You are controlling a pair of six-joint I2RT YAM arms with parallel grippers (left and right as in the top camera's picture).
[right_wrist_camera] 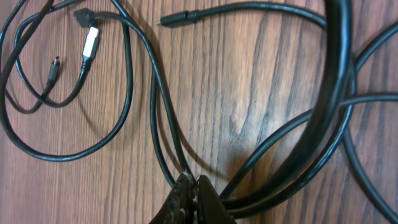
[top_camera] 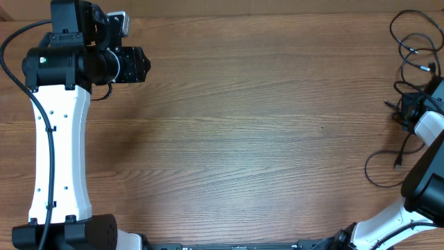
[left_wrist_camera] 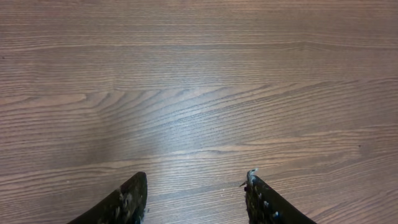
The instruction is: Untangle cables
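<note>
The cables (top_camera: 411, 50) are thin black cords lying in loose loops at the table's far right edge, with another loop (top_camera: 380, 172) nearer the front. In the right wrist view the cables (right_wrist_camera: 130, 81) cross each other; a silvery plug (right_wrist_camera: 91, 42), a small dark plug (right_wrist_camera: 53, 67) and a barrel plug (right_wrist_camera: 177, 18) lie free on the wood. My right gripper (right_wrist_camera: 194, 182) is shut on cable strands that run up from its tips; it shows in the overhead view (top_camera: 409, 110) among the cords. My left gripper (left_wrist_camera: 196, 186) is open and empty over bare wood at the far left (top_camera: 139, 64).
The wooden table (top_camera: 243, 139) spans the whole view. The left arm's white link (top_camera: 59, 153) runs along the left side. The right arm's white link (top_camera: 427, 180) reaches in from the bottom right corner. A thicker black wire (right_wrist_camera: 333, 93) curves across the right wrist view.
</note>
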